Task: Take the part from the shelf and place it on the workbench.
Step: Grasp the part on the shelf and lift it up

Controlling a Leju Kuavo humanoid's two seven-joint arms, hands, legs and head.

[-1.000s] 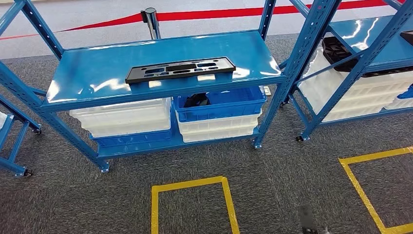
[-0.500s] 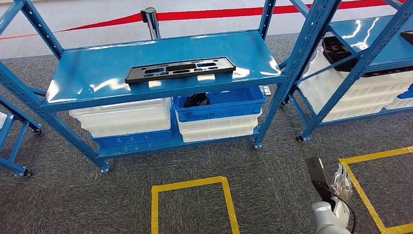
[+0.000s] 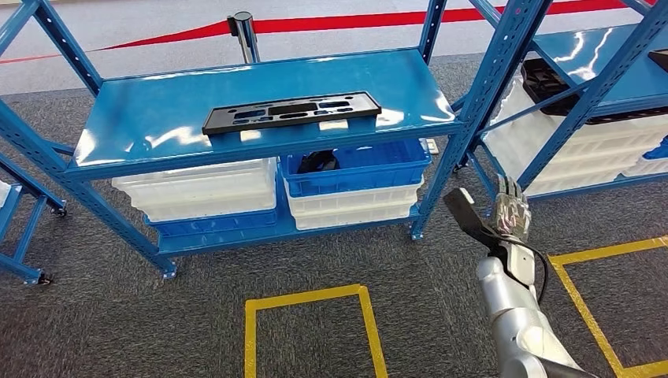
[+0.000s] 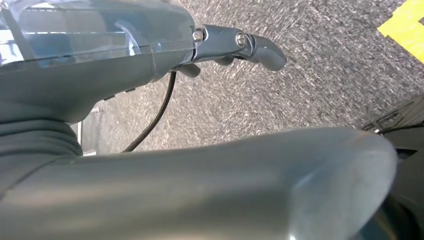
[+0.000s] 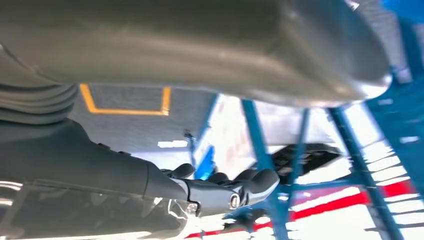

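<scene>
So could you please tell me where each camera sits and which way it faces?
Head view: high on the body, looking down at the shelf with the black part; right hand raised.
Left wrist view: behind the left hand, facing carpet.
Right wrist view: behind the right hand, facing shelving.
Shared: head and right wrist views show blue shelving.

Glossy metal, matt plastic, rough carpet
The shelf (image 3: 157,118) is glossy blue painted metal; the part (image 3: 291,111) matt black plastic; the bins (image 3: 201,193) smooth plastic; the carpet (image 3: 118,323) rough grey.
</scene>
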